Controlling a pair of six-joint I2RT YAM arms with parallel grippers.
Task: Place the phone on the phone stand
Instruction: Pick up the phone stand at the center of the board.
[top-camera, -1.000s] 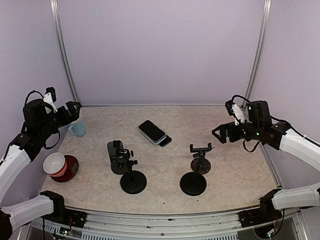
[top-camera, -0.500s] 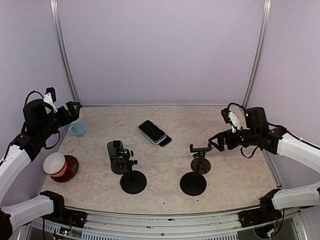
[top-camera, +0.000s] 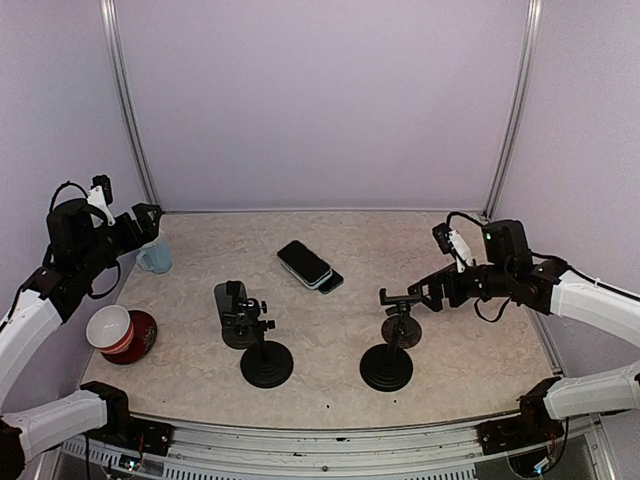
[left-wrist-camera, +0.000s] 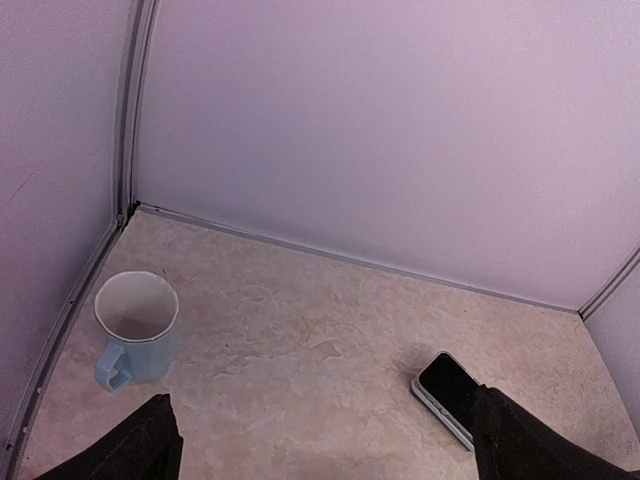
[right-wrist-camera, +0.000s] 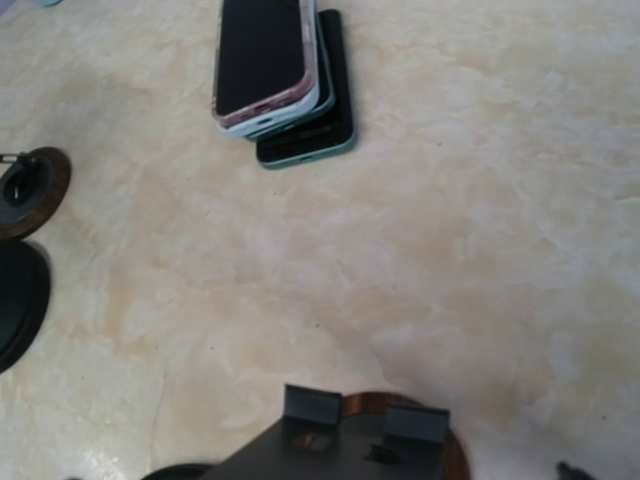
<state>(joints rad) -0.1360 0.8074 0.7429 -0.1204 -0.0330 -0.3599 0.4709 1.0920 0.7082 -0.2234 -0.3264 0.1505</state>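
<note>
The black-screened smartphone in a pale case (right-wrist-camera: 262, 60) lies flat at the centre-rear of the marbled beige table (top-camera: 480, 350), stacked on a mint-edged handset (right-wrist-camera: 338, 100). The empty black round-base phone stand (top-camera: 388, 352) stands well apart. The right end effector (top-camera: 424, 289), spread wide, hovers beside the stand's clamp. The left end effector (top-camera: 147, 222), equally wide, hangs near a light-blue mug (top-camera: 155, 259).

Marbled table (top-camera: 480, 350) — phones (top-camera: 305, 263), left stand (top-camera: 267, 365), right stand (top-camera: 386, 368), mug (top-camera: 155, 258), red bowls (top-camera: 122, 332)
</note>
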